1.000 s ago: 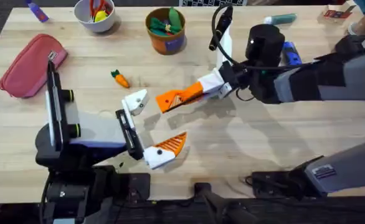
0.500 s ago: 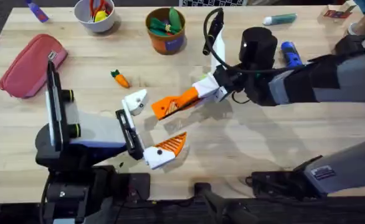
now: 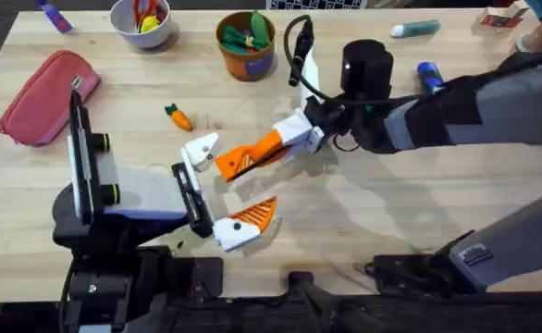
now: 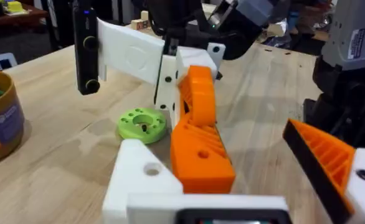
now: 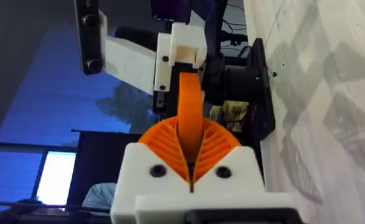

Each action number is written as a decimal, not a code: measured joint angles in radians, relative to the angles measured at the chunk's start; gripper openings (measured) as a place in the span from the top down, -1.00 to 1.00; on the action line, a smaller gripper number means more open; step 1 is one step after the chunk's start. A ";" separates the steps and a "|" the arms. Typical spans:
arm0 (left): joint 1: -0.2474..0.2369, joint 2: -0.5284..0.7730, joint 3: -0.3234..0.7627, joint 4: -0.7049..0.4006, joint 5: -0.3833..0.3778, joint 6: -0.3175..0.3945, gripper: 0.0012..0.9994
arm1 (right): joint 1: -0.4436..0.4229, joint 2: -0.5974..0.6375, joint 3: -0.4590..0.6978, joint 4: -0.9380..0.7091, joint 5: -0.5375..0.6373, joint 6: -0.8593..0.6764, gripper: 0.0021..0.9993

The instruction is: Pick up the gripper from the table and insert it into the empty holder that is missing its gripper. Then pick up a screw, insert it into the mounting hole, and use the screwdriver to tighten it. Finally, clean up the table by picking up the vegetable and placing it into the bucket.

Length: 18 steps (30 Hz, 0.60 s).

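Note:
My right gripper (image 3: 271,146) is shut on the gripper (image 3: 237,161), an orange wedge whose wide base points at the holder (image 3: 202,148). That bare white holder is one finger of my left gripper (image 3: 227,185), which stands open; its other finger carries an orange ribbed pad. In the left wrist view the wedge (image 4: 198,140) hangs just beside the holder (image 4: 140,180). In the right wrist view my two pads clamp the wedge (image 5: 189,115). The vegetable (image 3: 178,117) lies left of the holder. The bucket (image 3: 247,44) stands at the back. The screwdriver (image 3: 428,76) lies behind my right arm. A screw is out of view.
A white bowl (image 3: 141,20) and a pink pouch (image 3: 47,95) sit at the back left. A teal marker (image 3: 414,29) lies at the back right. A green disc (image 4: 143,123) rests on the table beyond the holder.
My right gripper has carried the orange wedge leftward and closer to the holder. The left arm has stayed still.

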 joint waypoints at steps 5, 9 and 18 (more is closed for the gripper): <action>0.000 0.000 0.000 0.000 0.000 0.000 -0.97 | 0.011 0.001 0.027 0.000 0.000 0.004 0.99; 0.000 0.000 0.000 0.000 0.000 0.000 -0.97 | 0.011 0.001 0.036 -0.001 0.003 0.010 0.99; 0.000 0.000 0.000 0.000 -0.001 0.000 -0.97 | 0.012 0.001 0.037 -0.011 0.028 0.015 0.99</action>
